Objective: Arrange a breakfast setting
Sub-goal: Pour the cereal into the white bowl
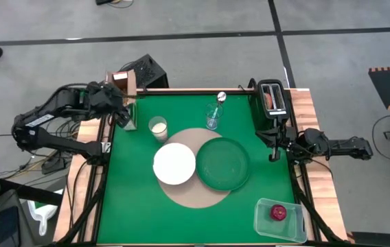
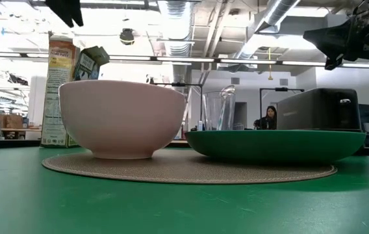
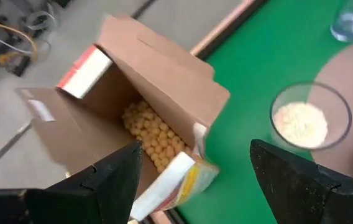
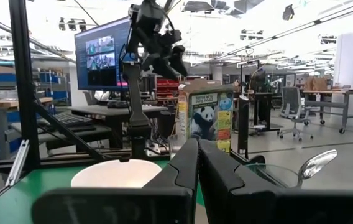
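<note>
A round tan mat [image 1: 196, 195] lies mid-table and carries a white bowl [image 1: 174, 163] and a larger green plate [image 1: 222, 163]. Behind them stand a cup with white contents [image 1: 158, 127] and a clear glass [image 1: 213, 116] with a metal spoon [image 1: 221, 97] standing in it. A red fruit [image 1: 278, 213] lies in a clear tub at the near right. An open cereal box [image 3: 151, 106] stands at the far left corner. My left gripper [image 3: 195, 180] is open above its open top; the low view shows it clear of the box. My right gripper [image 1: 274, 152] is shut and empty by the right edge.
A dark toaster [image 1: 272, 99] stands at the far right corner with a brownish piece in one slot. The clear tub [image 1: 281, 219] sits at the near right corner. Wooden rails edge the green table [image 1: 140, 213]. The green cloth at the near left is bare.
</note>
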